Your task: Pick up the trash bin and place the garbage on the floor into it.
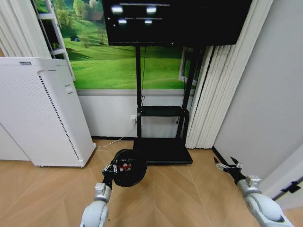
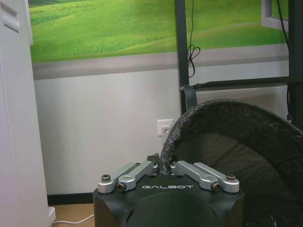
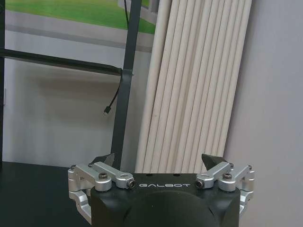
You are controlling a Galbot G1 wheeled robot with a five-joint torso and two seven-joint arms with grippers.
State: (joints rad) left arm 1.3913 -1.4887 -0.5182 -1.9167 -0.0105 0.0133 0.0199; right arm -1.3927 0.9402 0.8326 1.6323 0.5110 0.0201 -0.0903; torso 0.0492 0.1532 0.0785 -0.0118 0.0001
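Holding the trash bin off the floor by its rim, my left gripper has its jaws clamped on that edge, just in front of the TV stand base. One bin, and inside I count two red scraps; I can't make out a bottle. My right gripper hangs idle, jaws apart. Judging by this, I'm in the collecting step; the next move calls for locating any remaining garbage.
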